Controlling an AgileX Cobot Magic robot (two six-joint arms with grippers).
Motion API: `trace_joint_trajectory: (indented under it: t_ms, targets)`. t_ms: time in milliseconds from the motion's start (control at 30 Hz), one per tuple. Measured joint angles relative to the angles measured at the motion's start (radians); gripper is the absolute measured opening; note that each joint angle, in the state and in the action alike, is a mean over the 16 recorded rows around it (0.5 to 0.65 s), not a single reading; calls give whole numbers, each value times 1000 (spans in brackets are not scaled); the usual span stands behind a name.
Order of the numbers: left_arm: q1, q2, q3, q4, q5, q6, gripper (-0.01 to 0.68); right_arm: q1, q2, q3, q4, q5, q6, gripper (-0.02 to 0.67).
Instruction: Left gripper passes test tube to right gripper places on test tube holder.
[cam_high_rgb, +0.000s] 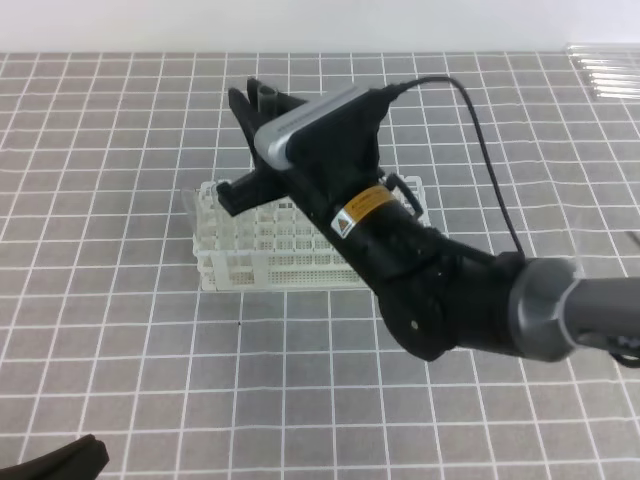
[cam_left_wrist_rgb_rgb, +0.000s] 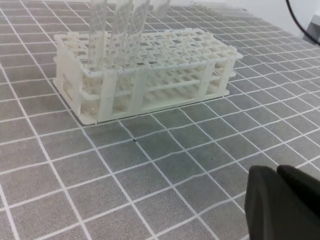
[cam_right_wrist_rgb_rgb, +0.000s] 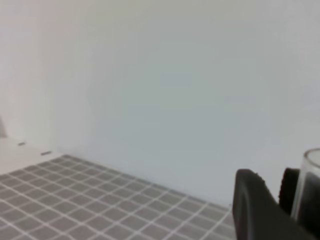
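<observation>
The white test tube holder stands mid-table. My right gripper hangs above its far left part, tilted up, shut on a clear test tube whose round rim pokes out above the jaws. In the right wrist view the test tube rises beside a black finger against a bare wall. My left gripper rests low at the front left corner, away from the holder. The left wrist view shows its fingers shut with nothing between them, and the test tube holder ahead.
Several clear tubes stand upright in the left end of the holder. More clear tubes lie at the far right edge of the grey tiled tabletop. The right arm's bulky body crosses over the holder's right side.
</observation>
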Motion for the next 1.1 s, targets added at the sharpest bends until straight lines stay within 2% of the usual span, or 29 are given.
trace_joint_trajectory:
  t_ms: [500,1100]
  targets:
    - [0,-2,-3,2,8,0,-1,-10,88,-24,-19,13,96,85]
    - [0,-2,-5,3,11,0,0,-12,99,-25,-45,34,114,85]
